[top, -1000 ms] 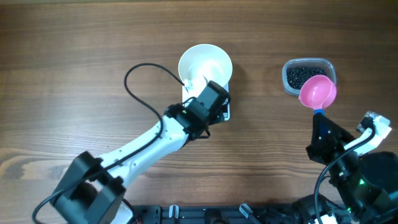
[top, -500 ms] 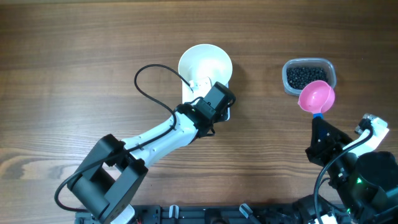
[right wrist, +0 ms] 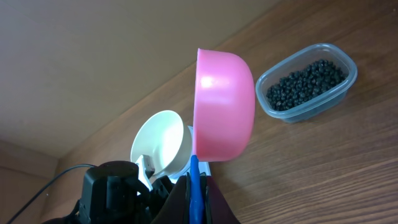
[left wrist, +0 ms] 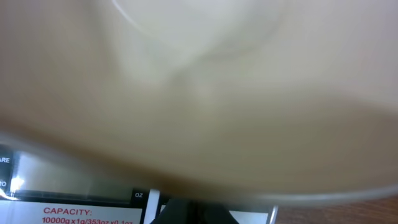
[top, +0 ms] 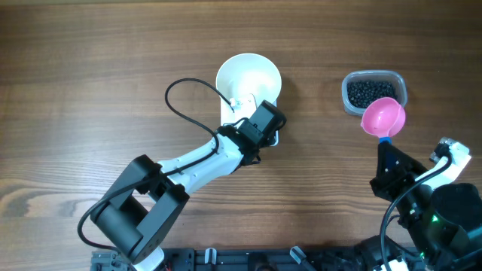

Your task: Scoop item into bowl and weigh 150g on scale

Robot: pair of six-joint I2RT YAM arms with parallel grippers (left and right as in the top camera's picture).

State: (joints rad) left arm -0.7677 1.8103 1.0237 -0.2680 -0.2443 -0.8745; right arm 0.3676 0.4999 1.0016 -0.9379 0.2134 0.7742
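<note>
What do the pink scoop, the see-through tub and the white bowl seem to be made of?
The pink scoop looks like glossy plastic: it shows a soft highlight. The tub is probably clear plastic, since the black beads show through its wall. The white bowl is smooth and plain; plastic or ceramic, I cannot tell.
</note>
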